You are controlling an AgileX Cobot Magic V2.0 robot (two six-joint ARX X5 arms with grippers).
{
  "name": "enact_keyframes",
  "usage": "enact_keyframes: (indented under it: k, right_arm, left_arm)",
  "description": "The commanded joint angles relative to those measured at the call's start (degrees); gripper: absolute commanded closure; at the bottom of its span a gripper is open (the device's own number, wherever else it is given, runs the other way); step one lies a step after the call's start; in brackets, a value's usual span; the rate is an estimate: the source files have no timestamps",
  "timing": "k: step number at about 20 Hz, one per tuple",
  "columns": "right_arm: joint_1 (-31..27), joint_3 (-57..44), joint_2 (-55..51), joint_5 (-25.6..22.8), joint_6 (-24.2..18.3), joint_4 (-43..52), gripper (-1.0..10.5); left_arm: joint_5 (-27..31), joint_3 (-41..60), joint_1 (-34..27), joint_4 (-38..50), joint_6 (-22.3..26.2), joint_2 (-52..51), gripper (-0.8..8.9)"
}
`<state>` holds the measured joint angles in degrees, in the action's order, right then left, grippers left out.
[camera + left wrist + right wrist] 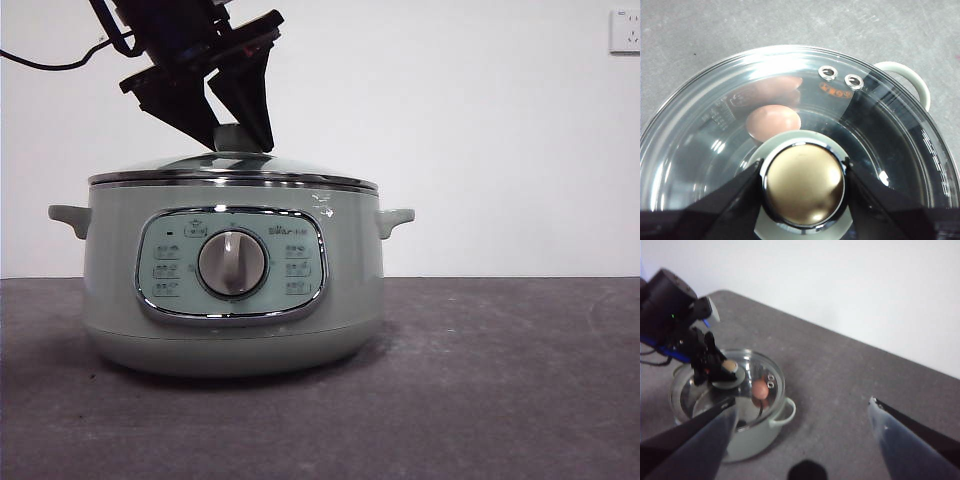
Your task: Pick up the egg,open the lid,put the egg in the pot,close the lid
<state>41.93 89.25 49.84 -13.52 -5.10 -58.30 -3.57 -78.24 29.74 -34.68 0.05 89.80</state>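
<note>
The sage-green pot [230, 300] stands on the table with its glass lid [300, 172] seated on the rim. Through the glass I see the brown egg [774, 121] lying inside the pot, also visible in the right wrist view as the egg [759, 388]. My left gripper [803, 170] comes down from above, and its two jaws press against either side of the lid's knob [804, 182]. In the front view the left gripper [242, 146] straddles that knob [235, 138]. My right gripper [802, 401] hangs open well above the table, away from the pot [760, 440], holding nothing.
The dark grey table [500, 380] stretches to the right of the pot. A white wall stands behind, with a socket [625, 30] at the upper right. A black cable [50, 65] trails from the left arm.
</note>
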Motion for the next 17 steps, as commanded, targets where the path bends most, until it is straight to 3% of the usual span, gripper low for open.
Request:
enact_keyframes:
  k: [1,2,11,17]
  right_arm:
    - [0.04,-0.09,0.09,0.15,0.7,-1.81,5.1]
    - [0.04,-0.09,0.22,0.35,0.79,-2.54,5.1]
    - [0.04,-0.09,1.95,12.15,2.27,-9.49,5.1]
    - [0.04,-0.09,4.02,17.64,2.29,-13.38,5.1]
  left_arm:
    - [0.5,-0.28,-0.02,-0.92,-0.33,0.07,3.82]
    - [0.5,-0.28,-0.02,-0.94,-0.33,0.04,3.41]
    - [0.28,-1.27,-0.02,-2.69,-0.33,-1.68,3.39]
    - [-1.29,-4.72,-0.02,-10.34,-0.31,-5.73,3.41]
